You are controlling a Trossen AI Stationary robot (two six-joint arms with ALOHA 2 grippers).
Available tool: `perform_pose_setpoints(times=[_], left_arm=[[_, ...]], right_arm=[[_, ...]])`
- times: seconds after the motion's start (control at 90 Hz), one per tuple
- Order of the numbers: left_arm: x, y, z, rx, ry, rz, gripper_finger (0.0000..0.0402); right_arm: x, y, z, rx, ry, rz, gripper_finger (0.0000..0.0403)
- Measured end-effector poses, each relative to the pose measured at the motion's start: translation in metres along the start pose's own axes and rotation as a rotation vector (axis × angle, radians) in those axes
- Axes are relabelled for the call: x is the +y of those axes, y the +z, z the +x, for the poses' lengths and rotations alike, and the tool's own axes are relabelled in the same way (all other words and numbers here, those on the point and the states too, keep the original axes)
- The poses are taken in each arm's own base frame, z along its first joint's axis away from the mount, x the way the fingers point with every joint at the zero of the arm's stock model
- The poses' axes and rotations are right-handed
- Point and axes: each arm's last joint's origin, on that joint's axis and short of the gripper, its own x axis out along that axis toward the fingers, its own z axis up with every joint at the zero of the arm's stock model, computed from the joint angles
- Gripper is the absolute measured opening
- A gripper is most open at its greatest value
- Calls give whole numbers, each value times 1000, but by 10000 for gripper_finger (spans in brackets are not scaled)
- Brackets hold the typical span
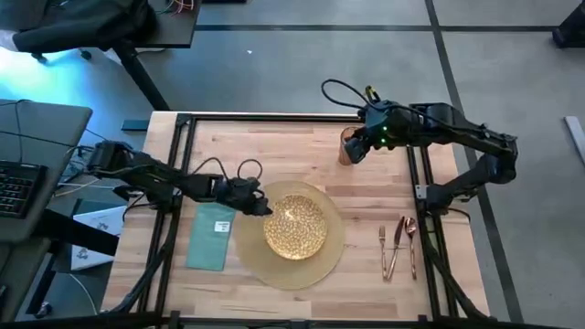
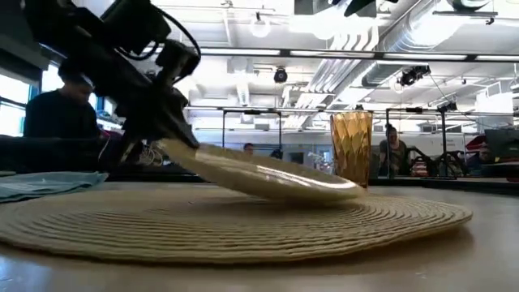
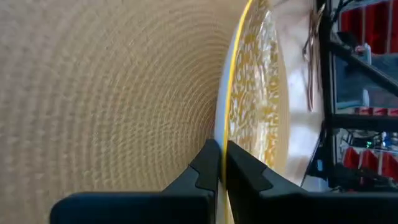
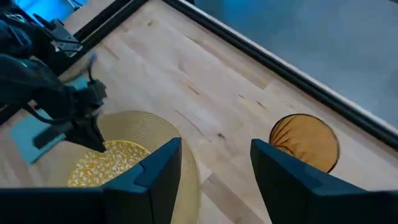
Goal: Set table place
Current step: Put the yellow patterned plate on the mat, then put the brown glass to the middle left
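Observation:
A gold speckled plate (image 1: pixel 297 227) lies tilted over the round woven placemat (image 1: pixel 291 274) near the middle of the table (image 1: pixel 274 146). My left gripper (image 1: pixel 260 206) is shut on the plate's left rim. A teal napkin (image 1: pixel 211 236) lies flat to the left of the placemat. The amber tumbler (image 1: pixel 347 146) stands upright at the far right. My right gripper (image 4: pixel 214 168) hovers open just beside the tumbler (image 4: pixel 305 142), with nothing between its fingers. A copper fork, knife and spoon (image 1: pixel 398 247) lie on the table to the right of the placemat. My left gripper pinches the plate's rim (image 3: pixel 222 134) on its left side between its two fingers (image 3: pixel 205 169), one on top and one underneath. The fingers come from the table's left, slanting down. The plate is tilted: its held side is raised, and its right edge (image 2: pixel 345 193) rests on the placemat.
Black rails (image 1: pixel 178 174) run along the table's left, far and right sides. A grey desk with a keyboard (image 1: pixel 18 183) stands left of the table. People sit in the room behind (image 2: pixel 61 113). Bare wood shows between the placemat and the tumbler.

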Motion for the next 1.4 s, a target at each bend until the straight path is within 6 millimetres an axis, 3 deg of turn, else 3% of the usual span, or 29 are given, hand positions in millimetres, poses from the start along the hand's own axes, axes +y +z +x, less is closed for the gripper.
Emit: perform_pose_setpoints(times=[0.378,0.511,0.678,0.811,1.078,1.233,1.4], left_arm=[[11,-17,15,34,79,-32,1],[8,-16,14,20,55,-15,21],[0,-13,8,2,4,-17,73],[-9,-11,-2,-8,-49,-5,105],[-19,-3,-22,-72,-87,35,119],[-14,-4,-23,-69,-36,41,119],[-16,-6,-23,-66,-45,40,119]], right_arm=[[6,-5,-2,13,28,-21,177],[5,-8,-2,46,19,18,177],[-11,-10,1,143,-77,134,177],[-33,-2,10,210,-122,168,177],[-90,28,49,333,-165,152,223],[-108,36,86,439,-177,93,261],[-123,37,127,578,-199,35,257]])
